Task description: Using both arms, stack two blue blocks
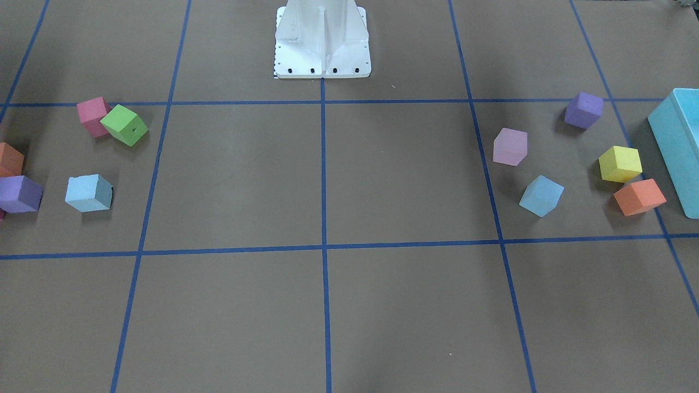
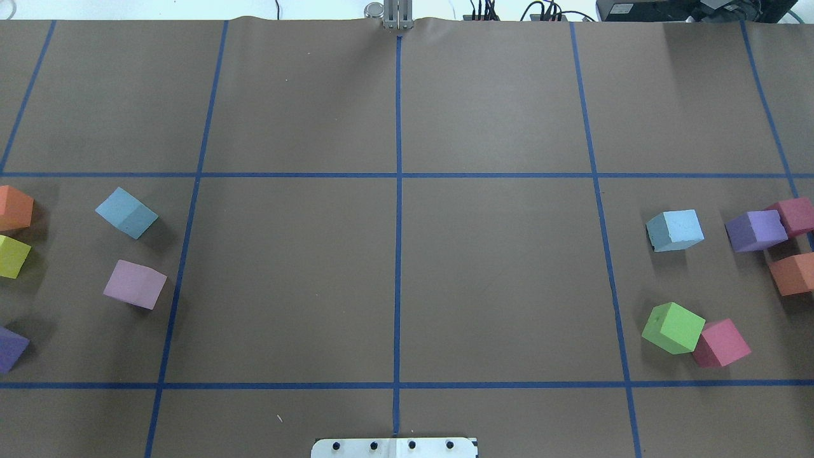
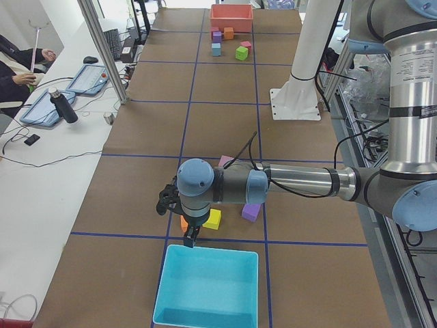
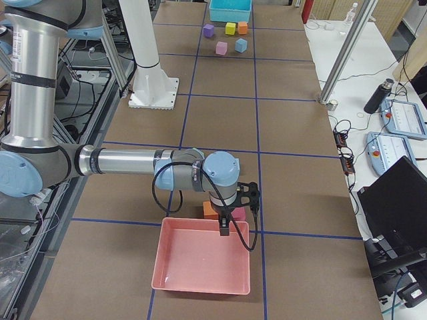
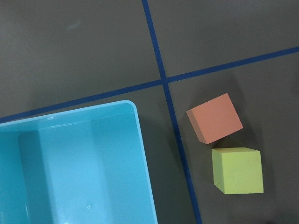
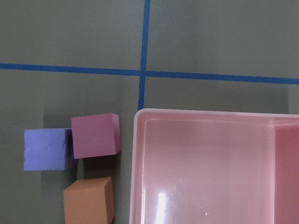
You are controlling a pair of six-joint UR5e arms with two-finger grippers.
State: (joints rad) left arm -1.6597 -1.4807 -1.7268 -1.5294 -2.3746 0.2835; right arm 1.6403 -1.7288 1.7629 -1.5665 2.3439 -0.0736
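One pale blue block (image 2: 126, 212) lies on the table's left side, next to a lilac cube (image 2: 135, 284); it also shows in the front view (image 1: 541, 195). The other blue block (image 2: 675, 230) lies on the right side, also in the front view (image 1: 89, 192). My left gripper (image 3: 190, 239) hangs over the near edge of the turquoise box (image 3: 208, 287), far from its blue block. My right gripper (image 4: 225, 228) hangs over the pink tray's rim (image 4: 203, 263). Both grippers show only in the side views, so I cannot tell whether they are open or shut.
Orange (image 5: 215, 117) and yellow (image 5: 237, 170) cubes lie beside the turquoise box (image 5: 70, 163). Purple (image 6: 44, 149), pink (image 6: 96, 135) and orange (image 6: 88, 200) cubes lie beside the pink tray (image 6: 210, 168). Green (image 2: 672, 327) and pink (image 2: 722, 343) cubes touch. The white pedestal (image 1: 322, 41) stands at the robot's edge.
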